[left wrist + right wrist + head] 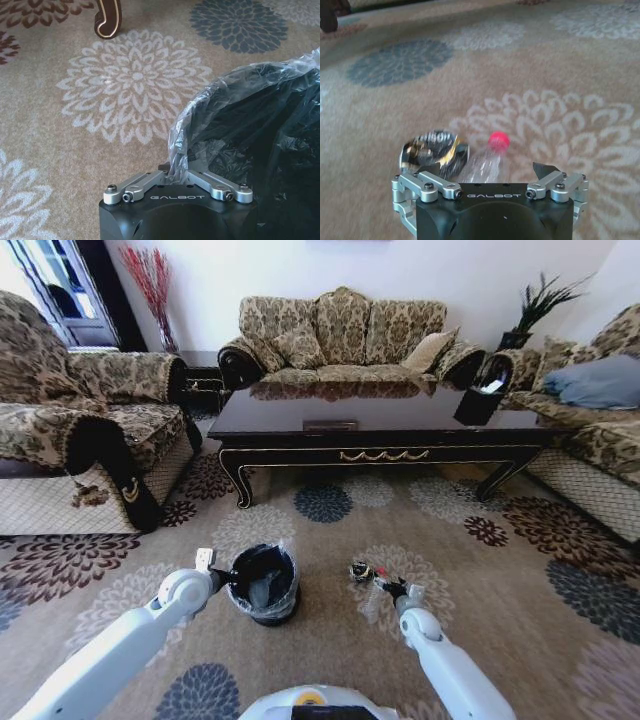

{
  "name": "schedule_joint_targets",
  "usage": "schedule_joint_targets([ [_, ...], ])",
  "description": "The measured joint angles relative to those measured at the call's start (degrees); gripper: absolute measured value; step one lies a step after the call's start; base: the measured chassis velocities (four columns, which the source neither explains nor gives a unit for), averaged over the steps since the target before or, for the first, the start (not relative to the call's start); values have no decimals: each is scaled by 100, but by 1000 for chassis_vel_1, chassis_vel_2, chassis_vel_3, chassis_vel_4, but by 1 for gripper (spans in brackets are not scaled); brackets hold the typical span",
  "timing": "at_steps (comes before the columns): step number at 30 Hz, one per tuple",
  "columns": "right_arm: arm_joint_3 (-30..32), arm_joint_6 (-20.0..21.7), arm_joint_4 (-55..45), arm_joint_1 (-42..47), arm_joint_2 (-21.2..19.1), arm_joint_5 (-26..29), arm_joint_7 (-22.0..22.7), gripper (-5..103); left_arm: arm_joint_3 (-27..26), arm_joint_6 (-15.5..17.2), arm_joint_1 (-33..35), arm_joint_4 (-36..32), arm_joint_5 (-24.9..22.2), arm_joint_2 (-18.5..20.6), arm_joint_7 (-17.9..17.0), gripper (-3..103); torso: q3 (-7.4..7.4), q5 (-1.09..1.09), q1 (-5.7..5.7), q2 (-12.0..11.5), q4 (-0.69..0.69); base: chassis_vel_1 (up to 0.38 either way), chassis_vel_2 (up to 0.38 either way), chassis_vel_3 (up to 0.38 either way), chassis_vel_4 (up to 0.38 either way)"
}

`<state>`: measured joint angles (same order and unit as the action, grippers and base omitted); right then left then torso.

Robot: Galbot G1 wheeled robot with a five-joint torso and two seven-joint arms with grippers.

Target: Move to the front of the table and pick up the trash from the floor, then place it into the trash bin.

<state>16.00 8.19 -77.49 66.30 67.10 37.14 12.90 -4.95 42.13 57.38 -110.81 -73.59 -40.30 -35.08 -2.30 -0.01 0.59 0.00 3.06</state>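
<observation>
The trash bin (263, 585), a small black bucket with a crinkled clear liner, stands on the carpet in front of the table (380, 430). My left gripper (227, 579) is shut on its near rim; in the left wrist view the fingers (176, 172) pinch the liner edge of the bin (260, 130). To the right lies the trash: a crushed clear bottle with a red cap (487, 162) and a dark crumpled wad (431, 149) beside it. My right gripper (490, 172) is open low over the bottle, a finger on either side. In the head view the right gripper (388, 586) is just right of the wad (360, 571).
Sofas surround the table on the left (70, 430), back (345, 335) and right (590, 410). A black angular holder with white paper (480, 400) stands on the table's right end. A carved table leg (107, 20) is beyond the bin. Flower-patterned carpet lies open around both arms.
</observation>
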Motion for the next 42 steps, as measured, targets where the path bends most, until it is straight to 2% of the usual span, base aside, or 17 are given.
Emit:
schedule_joint_targets([
  [31,-381,-147,643,-140,304,-453,40,100,163,0,-219,-22,-29,87,16,0,0,1,0,0,-1,0,0,0,0],
  [32,-385,-156,645,-129,304,-472,38,103,163,-1,-205,-12,-9,80,18,0,0,1,0,0,0,0,0,0,0],
  [34,-382,-166,645,-110,300,-484,34,97,162,0,-176,-7,13,71,36,0,0,0,0,0,0,0,0,0,0],
  [36,-375,-171,645,-99,291,-486,27,97,161,0,-167,-7,20,67,44,0,0,0,0,0,-2,0,0,0,0],
  [39,-331,-187,649,-66,264,-492,-5,82,162,0,-173,-8,26,39,48,0,0,0,0,0,-1,0,0,0,0],
  [41,-331,-187,649,-66,264,-492,-5,82,162,0,-173,-8,26,39,48,0,0,0,0,0,-1,0,0,0,0],
  [42,-308,-212,668,-61,258,-512,-31,76,170,0,-186,-8,24,22,47,0,0,0,0,0,0,0,0,0,0],
])
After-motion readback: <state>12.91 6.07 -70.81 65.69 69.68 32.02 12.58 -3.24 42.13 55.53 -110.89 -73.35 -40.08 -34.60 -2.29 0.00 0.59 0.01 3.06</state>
